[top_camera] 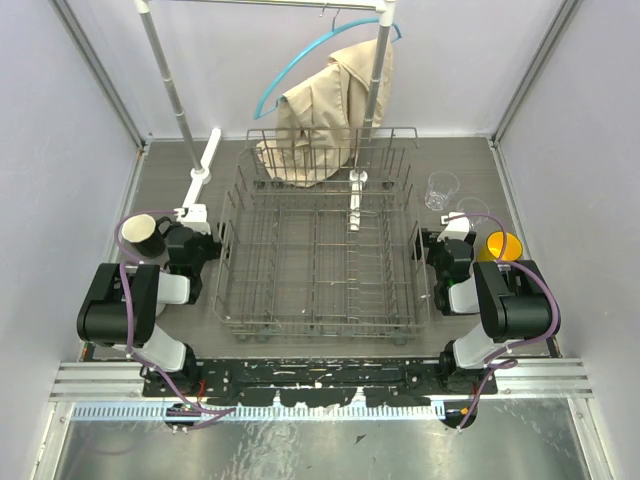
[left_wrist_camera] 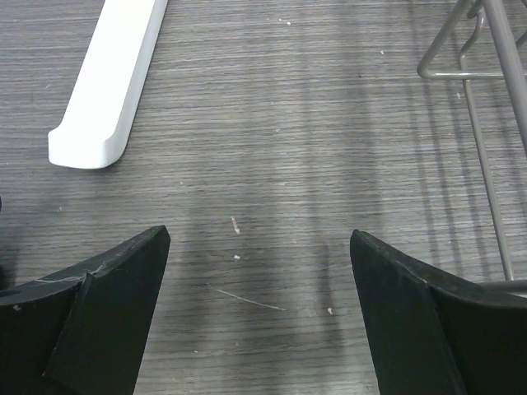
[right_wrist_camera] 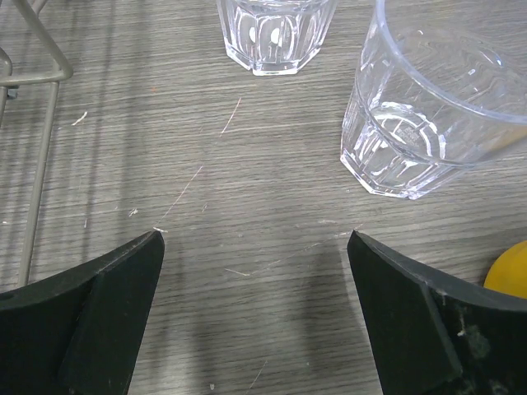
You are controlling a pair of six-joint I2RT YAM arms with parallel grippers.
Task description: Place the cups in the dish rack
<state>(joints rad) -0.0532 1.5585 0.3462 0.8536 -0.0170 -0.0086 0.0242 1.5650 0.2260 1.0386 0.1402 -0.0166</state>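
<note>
The grey wire dish rack (top_camera: 318, 255) stands mid-table with no cups in it. A black mug (top_camera: 145, 235) sits left of it, beside my left arm. A yellow mug (top_camera: 500, 247) sits to the right, and its edge shows in the right wrist view (right_wrist_camera: 510, 276). Two clear tumblers (top_camera: 441, 190) (top_camera: 470, 212) stand behind it, the far tumbler (right_wrist_camera: 276, 33) and the near tumbler (right_wrist_camera: 436, 115) just ahead of my open, empty right gripper (right_wrist_camera: 255, 239). My left gripper (left_wrist_camera: 259, 234) is open and empty over bare table. The white mug is out of view.
A clothes rail with a beige garment (top_camera: 330, 110) and a blue hanger stands behind the rack. Its white foot (left_wrist_camera: 103, 82) lies ahead-left of my left gripper, and the rack's wire corner (left_wrist_camera: 486, 74) is ahead-right. Grey walls close in both sides.
</note>
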